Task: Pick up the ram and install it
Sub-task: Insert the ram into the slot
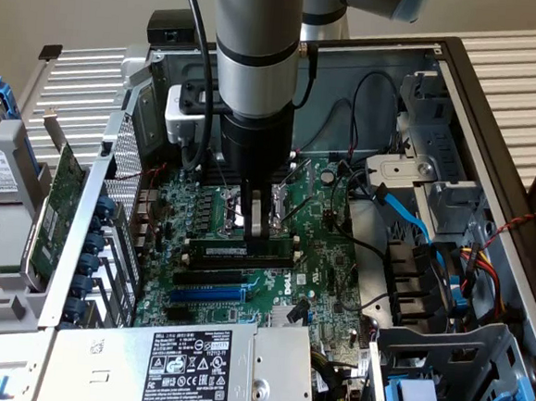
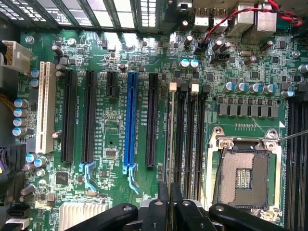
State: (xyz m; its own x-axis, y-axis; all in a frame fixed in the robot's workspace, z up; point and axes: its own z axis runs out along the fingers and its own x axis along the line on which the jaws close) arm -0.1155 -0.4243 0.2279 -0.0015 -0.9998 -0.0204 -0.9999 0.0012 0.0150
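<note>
above the black memory slots [image 2: 190,144], the claw [image 1: 257,235] pinches the ram [image 1: 218,249] at mid-length, the stick's long axis lined up with them.

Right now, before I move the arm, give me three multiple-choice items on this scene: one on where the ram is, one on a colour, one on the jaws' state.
1. The ram is: A on the power supply; B at the memory slots beside the processor socket; C on the hard drive.
2. The long slot flanked by black expansion slots is: A red; B yellow; C blue.
3. The jaws are: A shut on the ram; B wide open; C shut on a cable.
Answers: 1 B, it lines up with those slots; 2 C, the wrist view shows it blue; 3 A, they pinch the ram's edge.
</note>
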